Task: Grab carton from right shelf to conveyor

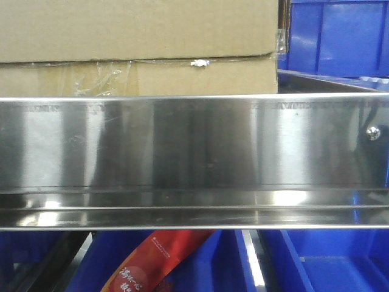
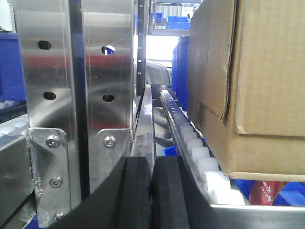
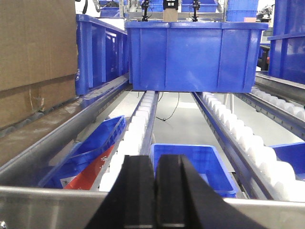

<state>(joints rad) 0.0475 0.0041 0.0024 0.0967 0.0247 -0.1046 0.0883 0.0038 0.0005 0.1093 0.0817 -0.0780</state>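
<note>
Big carton (image 1: 134, 36) sits on right shelf (image 1: 194, 146) behind its front rail, top and left side cut off, base hidden by rail. Both left claw (image 2: 152, 191) and right claw (image 3: 156, 191) pads together, empty, bases cropped at frame bottom. One blue bin (image 3: 195, 52) far right of carton; red packet (image 1: 152, 261) below rail half hidden, print unreadable.

Warehouse or logistics floor — steel flow rack (image 1: 194, 146) with white rollers (image 3: 238, 131), blue storage bins (image 3: 195, 57), a carton (image 1: 134, 36) on the rack.
</note>
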